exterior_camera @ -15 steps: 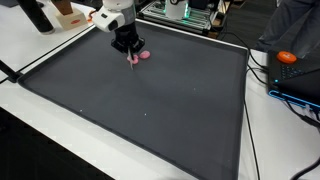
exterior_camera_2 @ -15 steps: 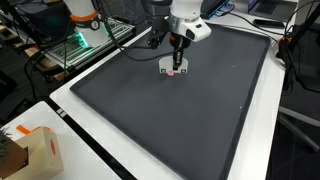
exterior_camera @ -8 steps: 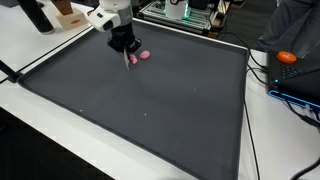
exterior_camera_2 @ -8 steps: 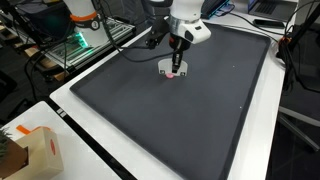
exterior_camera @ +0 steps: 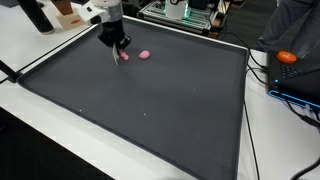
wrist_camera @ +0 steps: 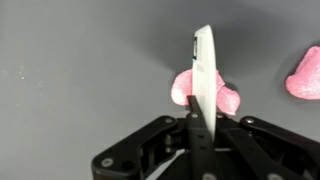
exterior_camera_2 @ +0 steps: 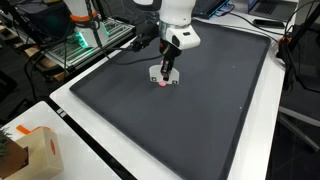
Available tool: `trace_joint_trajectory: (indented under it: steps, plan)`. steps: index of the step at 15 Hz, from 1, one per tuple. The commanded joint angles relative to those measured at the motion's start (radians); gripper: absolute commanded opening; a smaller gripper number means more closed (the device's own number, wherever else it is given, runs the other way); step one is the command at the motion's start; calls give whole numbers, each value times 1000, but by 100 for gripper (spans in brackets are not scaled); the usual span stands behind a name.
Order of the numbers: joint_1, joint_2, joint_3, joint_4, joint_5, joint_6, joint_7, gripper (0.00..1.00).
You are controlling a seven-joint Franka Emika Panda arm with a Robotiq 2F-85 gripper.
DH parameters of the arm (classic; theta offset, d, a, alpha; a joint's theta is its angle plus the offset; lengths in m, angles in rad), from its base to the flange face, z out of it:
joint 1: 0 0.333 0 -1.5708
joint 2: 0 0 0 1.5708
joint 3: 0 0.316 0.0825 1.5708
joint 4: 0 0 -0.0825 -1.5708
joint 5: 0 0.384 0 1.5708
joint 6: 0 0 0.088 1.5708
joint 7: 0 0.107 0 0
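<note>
My gripper (wrist_camera: 203, 122) is shut on a thin white flat tool (wrist_camera: 203, 65) that points down at the dark mat (exterior_camera: 160, 100). A pink lump (wrist_camera: 183, 88) lies right behind the tool's tip, partly hidden by it. A second pink lump (wrist_camera: 305, 75) sits apart at the right edge of the wrist view. In both exterior views the gripper (exterior_camera: 119, 42) (exterior_camera_2: 170, 60) hangs low over the mat's far part, with a small pink lump (exterior_camera_2: 163, 82) at the tool's tip. The other pink lump (exterior_camera: 144, 55) lies a short way to its side.
The mat has a raised black border (exterior_camera: 60, 50) on a white table. An orange object (exterior_camera: 287, 57) and cables lie beyond one side. A cardboard box (exterior_camera_2: 35, 150) stands at a table corner. Equipment with green lights (exterior_camera_2: 80, 42) stands behind the arm.
The gripper has slid sideways along the mat with the white tool. One pink lump stayed where it was; a smaller pink lump is now at the tool's tip.
</note>
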Motion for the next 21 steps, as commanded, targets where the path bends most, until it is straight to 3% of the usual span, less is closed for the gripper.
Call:
trace_joint_trajectory:
  steps: [1, 11, 21]
  plan:
    - [-7, 9, -39, -38, -61, 25, 47, 1]
    - [-130, -26, 16, -129, 122, -31, -189, 1]
    - [-139, -49, -27, -142, 96, -145, -163, 1]
